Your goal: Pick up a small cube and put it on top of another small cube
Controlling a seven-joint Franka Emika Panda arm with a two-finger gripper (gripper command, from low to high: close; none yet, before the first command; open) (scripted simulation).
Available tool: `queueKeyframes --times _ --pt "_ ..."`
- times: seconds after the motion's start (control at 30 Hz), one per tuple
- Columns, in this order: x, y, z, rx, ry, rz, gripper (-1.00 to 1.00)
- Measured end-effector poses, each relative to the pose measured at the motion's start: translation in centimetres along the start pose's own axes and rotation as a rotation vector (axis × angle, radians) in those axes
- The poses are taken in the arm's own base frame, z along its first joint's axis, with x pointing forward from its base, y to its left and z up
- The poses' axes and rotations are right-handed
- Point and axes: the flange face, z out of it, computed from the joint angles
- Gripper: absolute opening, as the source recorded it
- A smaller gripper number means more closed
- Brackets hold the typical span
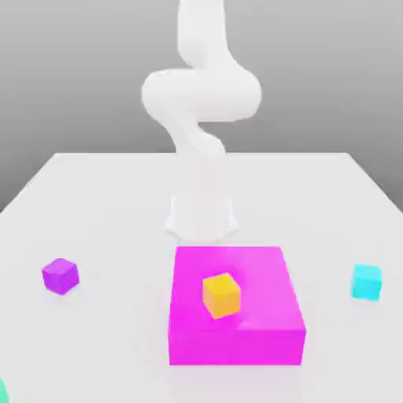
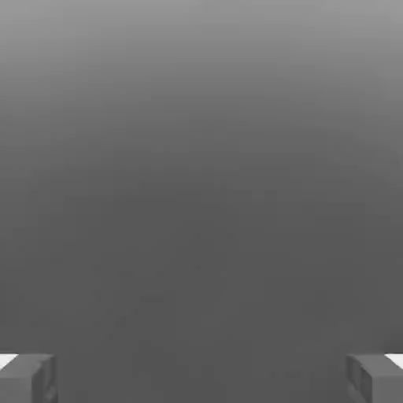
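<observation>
The small orange-yellow cube (image 1: 221, 295) sits on top of the big magenta block (image 1: 264, 334), near the block's middle. At the exterior view's lower left corner a sliver of the teal-green cube (image 1: 2, 390) shows, cut off by the picture's edge. In the hand view my gripper (image 2: 201, 379) is open: its two grey fingertips (image 2: 28, 379) stand far apart with nothing between them, facing plain grey background. The white arm (image 1: 201, 94) rises behind the block and bends upward, well away from both cubes.
A purple cube (image 1: 60, 275) lies on the white table (image 1: 102, 205) at the exterior view's left. A lighter cyan cube (image 1: 367, 281) lies at the right. The arm's base (image 1: 201, 214) stands just behind the magenta block.
</observation>
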Motion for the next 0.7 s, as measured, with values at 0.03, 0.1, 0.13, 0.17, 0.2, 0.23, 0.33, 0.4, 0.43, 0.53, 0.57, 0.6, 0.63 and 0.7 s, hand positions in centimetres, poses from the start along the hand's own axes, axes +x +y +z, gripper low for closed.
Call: queueKeyframes --times 0.03,0.1,0.13,0.17,0.2,0.23,0.33,0.4,0.43,0.53,0.57,0.6,0.63,0.7 --pt "0.6 0.2 1.7 -0.027 -0.009 -0.013 0.00" --pt "1.8 0.9 4.9 -0.076 -0.029 -0.038 0.00" --pt "2.3 1.3 6.5 -0.099 -0.039 -0.050 0.00" --pt "2.8 1.8 8.0 -0.121 -0.051 -0.061 0.00" --pt "3.3 2.3 9.6 -0.144 -0.064 -0.072 0.00" --pt "3.8 2.9 11.2 -0.165 -0.077 -0.083 0.00" --pt "5.1 5.1 15.9 -0.224 -0.121 -0.114 0.00" --pt "5.8 6.9 19.0 -0.260 -0.154 -0.133 0.00" --pt "6.1 7.9 20.5 -0.277 -0.171 -0.142 0.00" --pt "6.7 11.1 25.1 -0.322 -0.227 -0.166 0.00" --pt "7.1 12.6 26.5 -0.339 -0.245 -0.169 0.00" --pt "7.2 13.9 27.9 -0.352 -0.265 -0.175 0.00" --pt "7.3 15.4 29.3 -0.365 -0.285 -0.179 0.00" --pt "7.3 18.1 32.1 -0.386 -0.327 -0.191 0.00"
